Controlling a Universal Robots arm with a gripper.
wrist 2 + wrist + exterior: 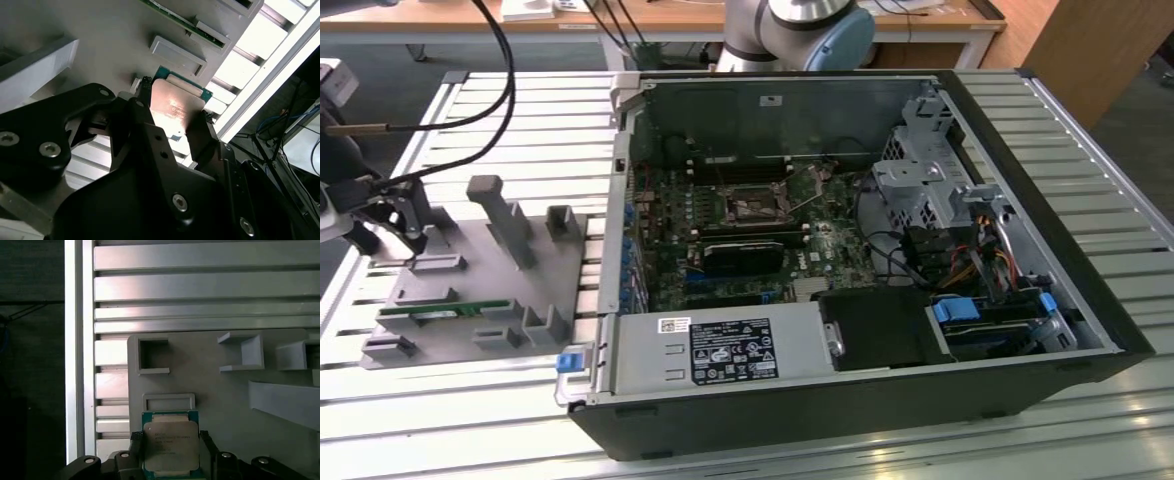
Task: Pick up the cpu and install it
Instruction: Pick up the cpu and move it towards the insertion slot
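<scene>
The gripper (408, 232) hangs at the exterior view's left, pointing straight down over the far corner of the gray holder plate (520, 275), well apart from the open computer case (854, 260). The arm's base (801, 28) stands behind the case, and black cables (480, 90) loop from above down to the wrist.

In both wrist views the two black fingers (136, 449) press against opposite edges of the cpu (170, 446), so the pincer is clenched on it. The chip lies flat between the fingers, silver top facing the cameras, its green rim showing. It sits over the plate just beside a low rectangular frame (168, 402). The chip is raised off the plate.

A green memory stick (440, 313) lies in a slot at the plate's near side. The socket (754, 205) on the board inside the case holds no chip.
</scene>
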